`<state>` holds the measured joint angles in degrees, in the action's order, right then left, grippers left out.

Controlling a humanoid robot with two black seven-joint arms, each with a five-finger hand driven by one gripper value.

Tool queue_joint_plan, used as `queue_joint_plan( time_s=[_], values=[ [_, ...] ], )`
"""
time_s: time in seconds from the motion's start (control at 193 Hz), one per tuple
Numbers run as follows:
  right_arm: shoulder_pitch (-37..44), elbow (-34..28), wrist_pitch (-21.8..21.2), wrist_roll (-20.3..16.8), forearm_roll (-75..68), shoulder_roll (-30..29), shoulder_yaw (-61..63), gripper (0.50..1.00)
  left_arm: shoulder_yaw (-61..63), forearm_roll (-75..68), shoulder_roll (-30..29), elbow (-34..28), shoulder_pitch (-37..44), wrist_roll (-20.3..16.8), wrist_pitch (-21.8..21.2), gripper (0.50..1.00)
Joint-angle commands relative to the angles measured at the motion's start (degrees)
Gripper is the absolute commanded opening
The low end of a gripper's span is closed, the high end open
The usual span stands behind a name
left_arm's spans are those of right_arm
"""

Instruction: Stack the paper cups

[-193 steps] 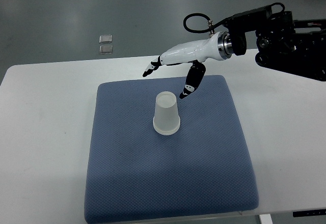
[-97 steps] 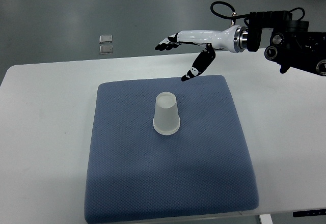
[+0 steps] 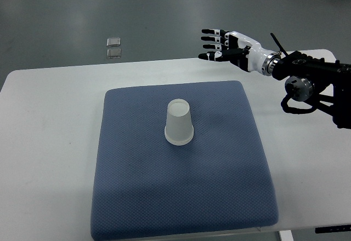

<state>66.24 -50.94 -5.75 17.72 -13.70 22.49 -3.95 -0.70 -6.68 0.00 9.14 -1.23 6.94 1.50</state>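
Blue pad (image 3: 181, 197): carries the upturned cup (image 3: 179, 122) stack.
Right hand (image 3: 222, 46): I've pulled it back beyond the cup, fingers spread, empty; stacking looks finished.

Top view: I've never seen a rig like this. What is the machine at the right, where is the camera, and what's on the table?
The single camera looks steeply down from the robot's own side. The black arm entering from the right ends in the right hand, white and black with spread fingers, holding nothing, above the table's far edge. The left arm is out of view. On the white table lies a blue pad, and on it stands an upside-down paper cup, possibly several nested.
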Motion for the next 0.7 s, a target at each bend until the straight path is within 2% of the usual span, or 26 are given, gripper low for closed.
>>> queue_joint_plan(
  time_s=[0.0, 0.181, 0.274, 0.3, 0.341, 0.693],
  values=[
    [-2.43, 2.6, -0.67, -0.23, -10.82, -1.04, 3.33, 0.893, 0.0, 0.0, 0.0, 0.0, 0.0, 0.0, -0.01, 1.0],
    [-7.96, 3.92, -0.06, -0.59, -11.88, -2.36, 8.08, 0.893, 0.0, 0.0, 0.0, 0.0, 0.0, 0.0, -0.01, 1.0],
    [-8.49, 3.92, 0.03, -0.5, -10.21, -3.24, 8.08, 0.899, 0.0, 0.0, 0.0, 0.0, 0.0, 0.0, 0.08, 1.0],
    [-8.67, 3.92, 0.21, -0.5, -9.59, -3.24, 8.25, 0.919, 0.0, 0.0, 0.0, 0.0, 0.0, 0.0, -0.01, 1.0],
    [-8.85, 3.92, 0.21, -0.5, -8.89, -3.24, 8.25, 0.923, 0.0, 0.0, 0.0, 0.0, 0.0, 0.0, -0.01, 1.0],
    [-8.93, 3.92, 0.03, -0.5, -7.04, -3.24, 8.52, 0.924, 0.0, 0.0, 0.0, 0.0, 0.0, 0.0, -0.01, 1.0]
  ],
)
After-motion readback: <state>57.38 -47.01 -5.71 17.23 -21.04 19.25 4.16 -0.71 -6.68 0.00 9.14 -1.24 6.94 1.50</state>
